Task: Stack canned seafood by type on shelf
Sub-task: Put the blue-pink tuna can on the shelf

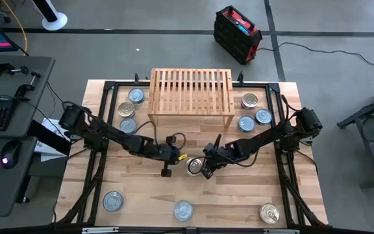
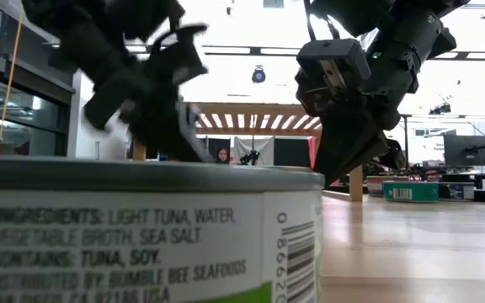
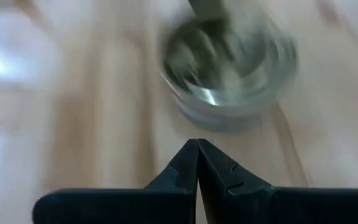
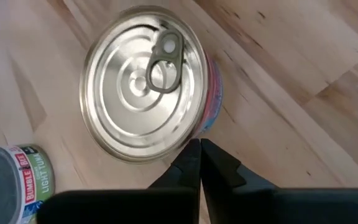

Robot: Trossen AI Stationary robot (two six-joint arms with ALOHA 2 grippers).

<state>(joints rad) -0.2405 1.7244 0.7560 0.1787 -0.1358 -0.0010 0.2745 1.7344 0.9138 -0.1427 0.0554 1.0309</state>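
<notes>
One tin (image 1: pixel 194 165) at the table's middle, on the open-table side of the shelf (image 1: pixel 191 92), is being approached by both grippers, and the coming move is judged to turn on it. It is lying flat on the planks, ring-pull lid upward, its round axis vertical, so no long axis is offered; only its rim and low wall are being presented for a grasp.

The right gripper (image 1: pixel 207 171) is being held just beside this tin, on its side nearer the right arm's base, with the fingers pressed together and nothing between them. In the right wrist view the closed fingertips (image 4: pixel 199 163) are being shown at the tin's (image 4: pixel 148 81) edge, though contact cannot be told. The right arm is being stretched low across the table from its base, wrist pitched down.

The left gripper (image 1: pixel 167 170) is being kept a little farther off, on the tin's opposite side, its fingers (image 3: pixel 199 168) likewise together and empty; the tin (image 3: pixel 229 62) is blurred ahead of it. The right gripper is judged the nearer.

The shelf's slatted top is being left bare. The remaining tins are being left in clusters beside either end of the shelf and along the table's edge farthest from it, one (image 2: pixel 133 231) close before the low camera.
</notes>
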